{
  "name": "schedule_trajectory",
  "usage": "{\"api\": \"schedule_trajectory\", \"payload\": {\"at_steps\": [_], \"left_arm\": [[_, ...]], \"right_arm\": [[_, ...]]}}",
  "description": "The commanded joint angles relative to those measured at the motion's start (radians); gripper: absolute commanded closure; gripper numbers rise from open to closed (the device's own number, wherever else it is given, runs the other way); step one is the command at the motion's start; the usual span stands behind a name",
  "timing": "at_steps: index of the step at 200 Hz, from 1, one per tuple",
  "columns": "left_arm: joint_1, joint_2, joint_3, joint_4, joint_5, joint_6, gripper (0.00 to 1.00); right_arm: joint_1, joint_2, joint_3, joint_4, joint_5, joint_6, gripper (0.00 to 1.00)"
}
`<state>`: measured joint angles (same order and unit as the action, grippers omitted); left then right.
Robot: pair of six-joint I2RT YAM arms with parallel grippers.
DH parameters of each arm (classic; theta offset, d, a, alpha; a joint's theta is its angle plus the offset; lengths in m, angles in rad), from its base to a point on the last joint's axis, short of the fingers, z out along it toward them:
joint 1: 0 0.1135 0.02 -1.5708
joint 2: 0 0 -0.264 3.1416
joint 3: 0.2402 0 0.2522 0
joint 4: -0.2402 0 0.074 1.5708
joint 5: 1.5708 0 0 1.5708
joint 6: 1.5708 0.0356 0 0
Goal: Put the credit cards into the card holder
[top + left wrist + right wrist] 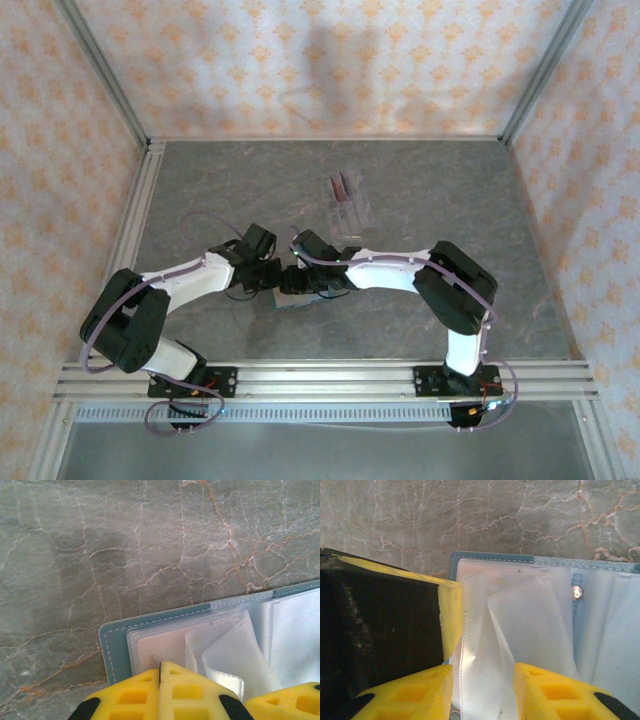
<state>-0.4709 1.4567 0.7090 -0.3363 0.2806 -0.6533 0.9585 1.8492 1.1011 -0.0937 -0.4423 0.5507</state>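
Observation:
The teal-blue card holder (291, 303) lies open on the table between the two arms, its clear sleeves fanned up. In the left wrist view the card holder (115, 645) shows a pale pinkish card (160, 652) inside one sleeve. My left gripper (160, 667) is shut, its tips resting over that sleeve page. My right gripper (482, 672) is open, with loose clear sleeves (530, 620) standing between its fingers. The holder's snap (577, 593) sits to the right. Dark red credit cards (345, 187) stand in a clear rack farther back.
The clear slotted rack (348, 212) stands behind the grippers, mid-table. The left gripper's black and yellow body (380, 630) sits close beside the right fingers. Aluminium rails (130, 220) border the marble table on the left and near sides.

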Motion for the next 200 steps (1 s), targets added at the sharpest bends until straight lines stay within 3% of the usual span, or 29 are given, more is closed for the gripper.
{"api": "schedule_trajectory", "payload": {"at_steps": [1,41,86,124,163,200], "left_arm": [[0.017,-0.044,-0.02,-0.045,-0.018,0.007,1.0],[0.032,-0.105,-0.03,-0.072,-0.057,0.007,0.96],[0.033,-0.122,-0.034,-0.071,-0.059,0.016,0.84],[0.02,-0.097,-0.027,-0.063,-0.047,0.024,0.73],[0.005,-0.082,-0.016,-0.066,-0.056,0.032,0.71],[-0.022,-0.055,0.001,-0.064,-0.063,0.04,0.69]], "right_arm": [[0.003,-0.017,-0.006,0.045,-0.012,0.006,0.62],[0.003,-0.047,-0.008,0.012,0.063,-0.011,0.61],[0.003,-0.032,0.011,-0.009,0.075,-0.014,0.62],[0.003,-0.087,-0.007,-0.036,0.184,-0.011,0.62],[0.003,-0.165,-0.033,-0.077,0.297,-0.028,0.62],[0.003,-0.172,-0.028,-0.11,0.322,-0.047,0.62]]}}
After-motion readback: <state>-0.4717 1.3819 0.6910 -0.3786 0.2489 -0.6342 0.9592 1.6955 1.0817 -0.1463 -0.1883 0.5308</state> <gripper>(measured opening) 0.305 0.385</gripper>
